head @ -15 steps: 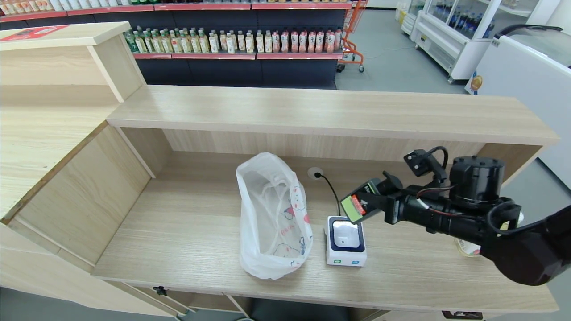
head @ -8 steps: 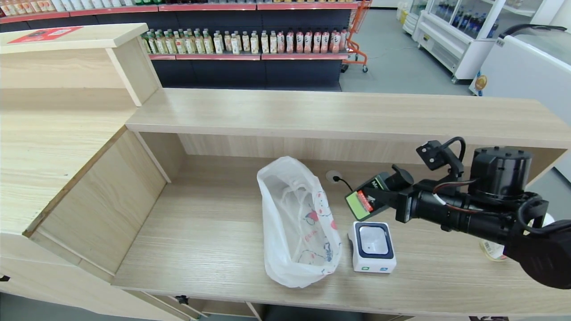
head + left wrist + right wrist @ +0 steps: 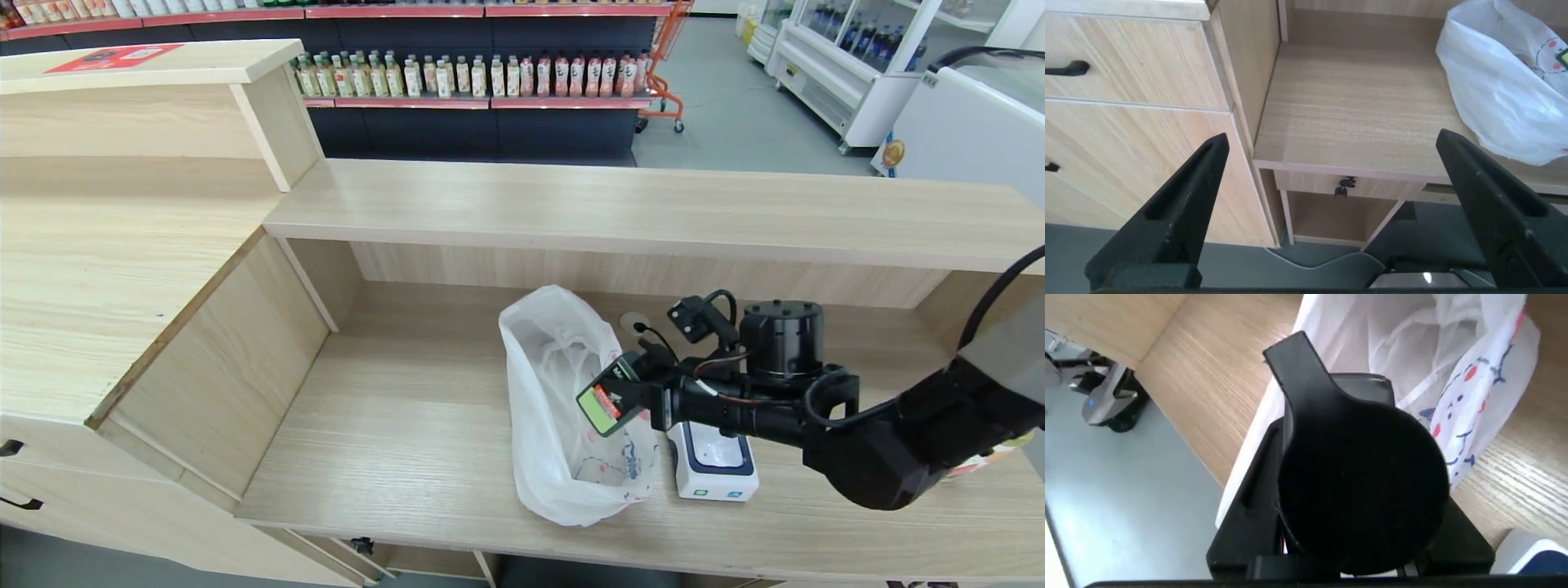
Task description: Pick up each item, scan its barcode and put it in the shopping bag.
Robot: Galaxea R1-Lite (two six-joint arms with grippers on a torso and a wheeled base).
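Over the mouth of the shopping bag (image 3: 563, 392), my right gripper (image 3: 630, 390) is clamped on the item (image 3: 606, 403), a dark pack with a green face and a red strip; the pack sits against the bag's right wall, near the rim, and I judge it not yet properly inside. My left gripper (image 3: 1331, 216) hangs spread wide and empty off the front of the counter (image 3: 392, 457), beside the drawers (image 3: 1127, 90).

What worries me most is the bag itself; it is thin and slumped, and I'd expect the rim to fold under the pack if I let go here, tipping the item out onto the wood. The fingers could also catch the film on the way out and drag the whole bag along. The scanner (image 3: 712, 461) stands just beside the bag, right under my wrist; a low or careless pull-back could knock it, and its cable (image 3: 655, 336) runs close behind.

For room, the counter left of the bag lies open as far as the side panel (image 3: 220, 367); that is my safe side. The raised ledge (image 3: 653, 212) bounds the back; the front edge is near the bag's bottom, so I would not push anything toward myself. Up and back to my right looks the cleanest exit.
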